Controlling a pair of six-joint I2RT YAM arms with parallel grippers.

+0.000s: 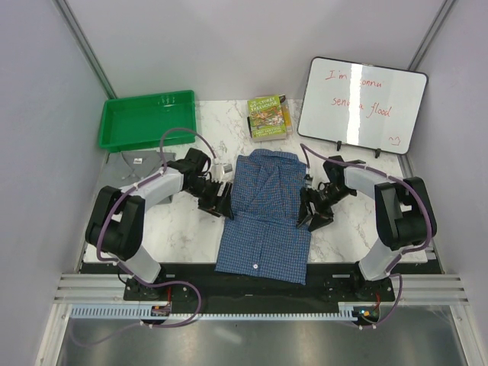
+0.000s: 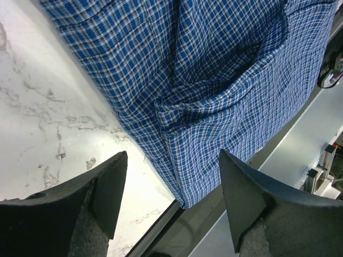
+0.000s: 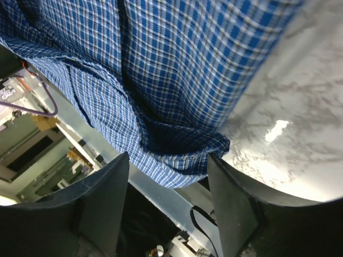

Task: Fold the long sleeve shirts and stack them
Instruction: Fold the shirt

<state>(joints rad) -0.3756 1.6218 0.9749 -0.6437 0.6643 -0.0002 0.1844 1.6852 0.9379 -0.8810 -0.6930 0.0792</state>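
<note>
One blue checked shirt (image 1: 263, 221) lies flat, left gripper (image 1: 219, 200) beside its left edge, right gripper (image 1: 312, 213) beside its right. Both finger pairs stand wide, gripping nothing

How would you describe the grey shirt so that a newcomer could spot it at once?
Start at the green tray at the far left. In front of it lies the grey shirt, plain, unlike the blue checked shirt at centre.
</note>
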